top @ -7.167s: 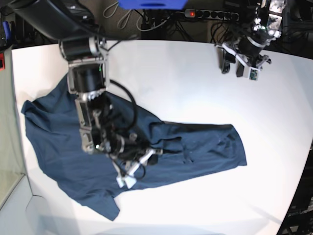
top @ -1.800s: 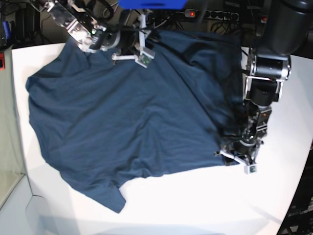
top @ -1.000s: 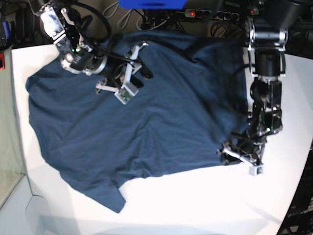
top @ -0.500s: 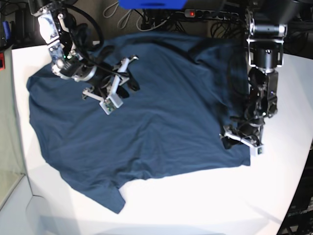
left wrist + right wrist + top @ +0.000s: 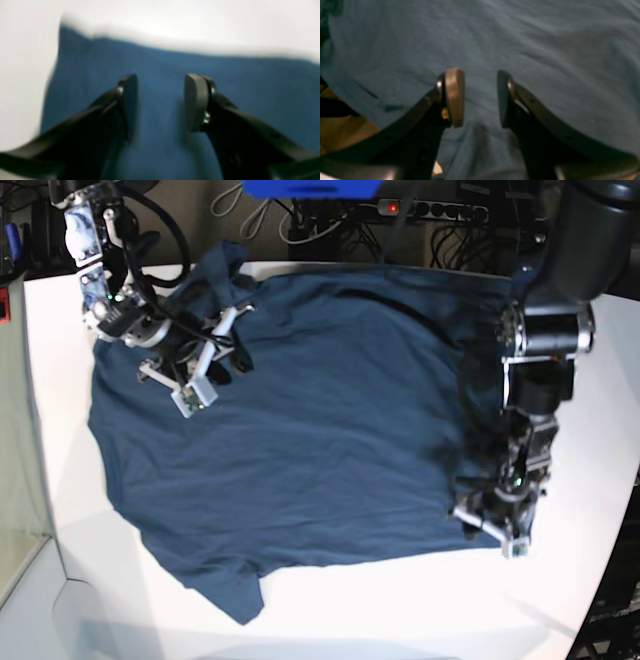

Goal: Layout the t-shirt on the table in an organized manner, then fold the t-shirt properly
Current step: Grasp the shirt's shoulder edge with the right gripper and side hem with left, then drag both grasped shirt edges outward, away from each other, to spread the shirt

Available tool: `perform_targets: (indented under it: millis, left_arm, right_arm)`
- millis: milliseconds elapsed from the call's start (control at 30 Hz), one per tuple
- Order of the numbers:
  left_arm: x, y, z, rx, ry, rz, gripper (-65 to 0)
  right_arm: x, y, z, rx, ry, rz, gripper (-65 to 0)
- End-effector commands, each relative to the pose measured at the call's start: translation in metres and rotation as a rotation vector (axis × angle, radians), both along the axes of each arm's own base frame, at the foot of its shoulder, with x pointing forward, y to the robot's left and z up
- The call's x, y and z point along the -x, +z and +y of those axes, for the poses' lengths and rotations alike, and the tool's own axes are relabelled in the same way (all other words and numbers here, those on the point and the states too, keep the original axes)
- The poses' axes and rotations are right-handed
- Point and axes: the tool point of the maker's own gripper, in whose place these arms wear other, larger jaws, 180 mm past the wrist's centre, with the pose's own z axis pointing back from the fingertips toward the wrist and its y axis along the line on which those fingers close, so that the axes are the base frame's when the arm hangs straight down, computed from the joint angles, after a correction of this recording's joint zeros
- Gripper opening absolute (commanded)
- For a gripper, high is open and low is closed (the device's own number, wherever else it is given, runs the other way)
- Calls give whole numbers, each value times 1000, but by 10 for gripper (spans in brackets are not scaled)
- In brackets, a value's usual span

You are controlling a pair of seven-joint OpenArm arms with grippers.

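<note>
- The shirt (image 5: pixel 300 420) lay spread over most of the counter (image 5: pixel 400 610), roughly flat but askew, with one sleeve trailing toward the near edge and a rumpled edge at the far left.
- The left end effector (image 5: pixel 492 530) hung low over the shirt's right near corner. In its wrist view the pads (image 5: pixel 196 100) stood apart with only flat cloth showing between them, nothing pinched; the hem and bare counter lay just beyond.
- The right end effector (image 5: pixel 195 370) sat over the far left part of the shirt. Its pads (image 5: pixel 455 96) were likewise apart, with a low ridge of cloth just beneath the gap but not gripped.
- Judging by this, the laying-out stage was under way and no fold had been made.
- The two arms sat at opposite corners, probably so the cloth could be drawn taut between them and the remaining creases smoothed.
- The trailing sleeve and bunched far edge likely needed straightening first.
</note>
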Motion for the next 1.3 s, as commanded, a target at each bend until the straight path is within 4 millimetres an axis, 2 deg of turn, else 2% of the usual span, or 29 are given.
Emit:
perform_targets:
  millis: [0, 133, 200, 433, 633, 733, 833, 900, 1033, 1100, 1267]
  left_arm:
    - [-27, 47, 8, -8, 12, -118, -352]
    - [-31, 60, 6, -10, -3, -105, -353]
    - [-23, 54, 2, -12, -23, -64, -352]
    - [33, 45, 3, 27, -64, -34, -352]
    - [92, 48, -12, 76, -136, 2, -352]
    - [129, 30, -21, 132, -135, 47, -352]
    - [161, -11, -40, 184, -121, 136, -352]
    - [174, -35, -43, 185, -111, 198, -352]
    - [187, -66, -40, 186, -90, 287, -352]
    - [192, -80, -33, 194, -70, 318, -352]
    - [192, -95, -7, 173, -12, 309, -352]
  right_arm:
    - [-8, 12, -1, -18, -1, -44, -453]
    - [-13, 13, -16, -1, -42, -47, -453]
    - [-8, 9, -25, 5, -64, -36, -453]
    - [0, 2, -33, 9, -92, -14, -449]
    - [-1, -22, -45, 24, -120, 50, -449]
    - [-1, -32, -47, 27, -129, 77, -452]
    - [-2, -32, -47, 25, -132, 78, -452]
    - [-3, -32, -46, 24, -131, 77, -452]
    - [1, -35, -48, 31, -129, 89, -452]
    - [6, -38, -56, 54, -129, 104, -453]
    - [46, -58, -84, 142, -104, 189, -453]
